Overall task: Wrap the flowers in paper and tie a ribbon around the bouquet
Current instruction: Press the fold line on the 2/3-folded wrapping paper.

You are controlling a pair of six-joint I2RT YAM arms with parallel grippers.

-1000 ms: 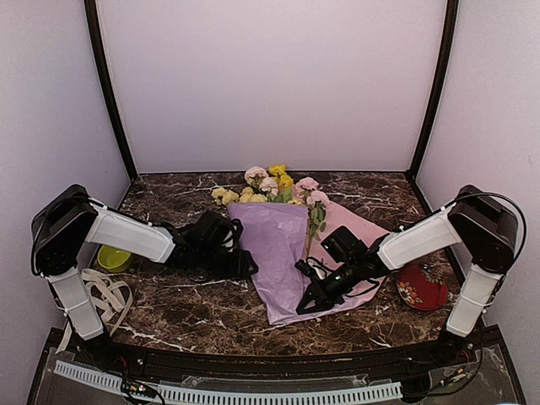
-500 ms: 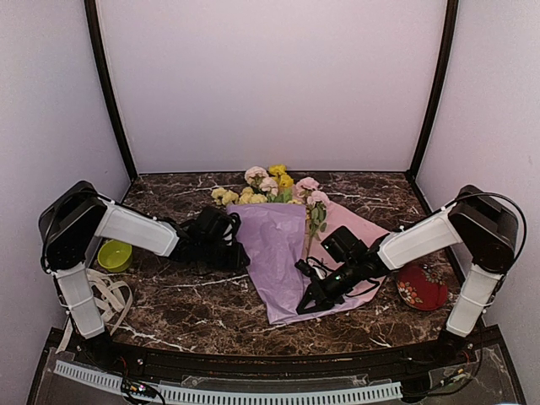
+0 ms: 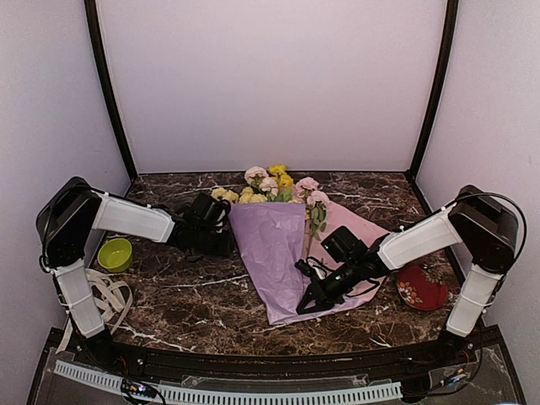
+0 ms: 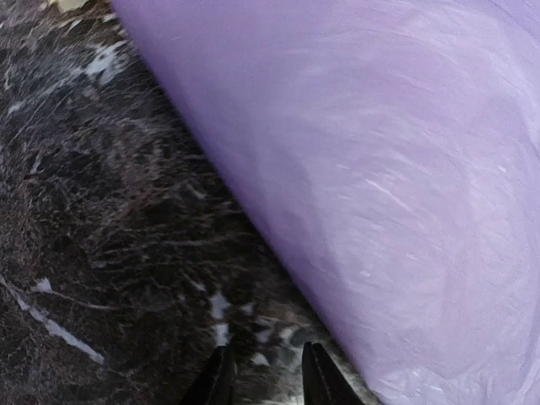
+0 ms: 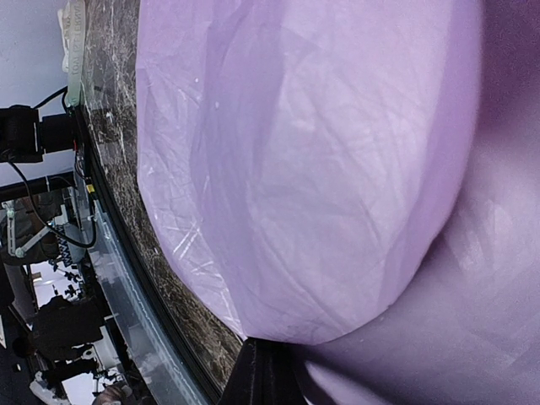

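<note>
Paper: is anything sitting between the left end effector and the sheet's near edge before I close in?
Nothing visible. In the left wrist view only bare marble tabletop lies between the left end effector and the paper, whose edge runs just beside one of the fingers. The flowers lie farther back, off that path.

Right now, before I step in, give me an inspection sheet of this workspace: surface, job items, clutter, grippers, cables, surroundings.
Surface: dark marble table with white veins.
Job's things: flowers lie at the far middle, stems going under the folded lilac paper; ribbon loose by the left arm's base, not tied.
Clutter: green bowl at left; red patterned dish at right.
Grippers: left gripper narrowly open at the paper's left edge, nothing between its jaws; right gripper shut, tips at the paper's near end.
Cables: black loops at the right wrist, over the paper.
Surroundings: plain pale walls, dark corner posts.
</note>
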